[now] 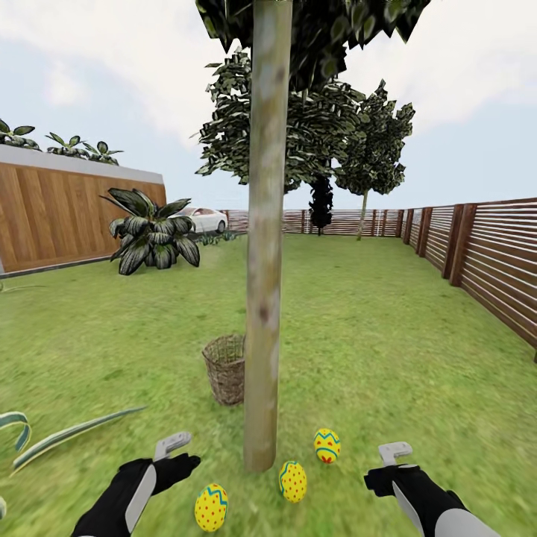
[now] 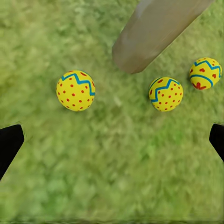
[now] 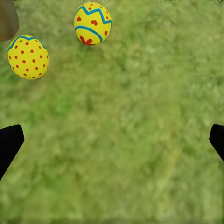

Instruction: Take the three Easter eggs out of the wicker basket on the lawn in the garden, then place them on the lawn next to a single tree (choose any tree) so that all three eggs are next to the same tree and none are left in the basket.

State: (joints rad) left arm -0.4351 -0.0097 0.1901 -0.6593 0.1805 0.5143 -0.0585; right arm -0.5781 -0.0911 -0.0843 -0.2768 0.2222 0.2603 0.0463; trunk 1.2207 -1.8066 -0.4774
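Three yellow Easter eggs lie on the lawn [image 1: 358,350] at the foot of the tree [image 1: 262,298]: a red-dotted egg [image 1: 211,507] [image 2: 75,90] to its left, a second dotted egg [image 1: 292,481] [image 2: 166,94] [image 3: 28,57] just right of the base, and one with hearts [image 1: 327,445] [image 2: 205,73] [image 3: 93,23] further right. The wicker basket [image 1: 226,367] stands upright just behind the trunk, partly hidden by it. My left gripper [image 1: 177,453] [image 2: 112,142] hovers open above the grass near the left egg. My right gripper [image 1: 392,458] [image 3: 112,140] is open and holds nothing, to the right of the eggs.
A slatted wooden fence [image 1: 485,261] runs along the right and far side. A striped leafy plant [image 1: 153,233] grows at the back left beside a wooden wall [image 1: 52,212]. Long agave leaves [image 1: 67,436] reach in at the near left. More trees [image 1: 365,164] stand far back.
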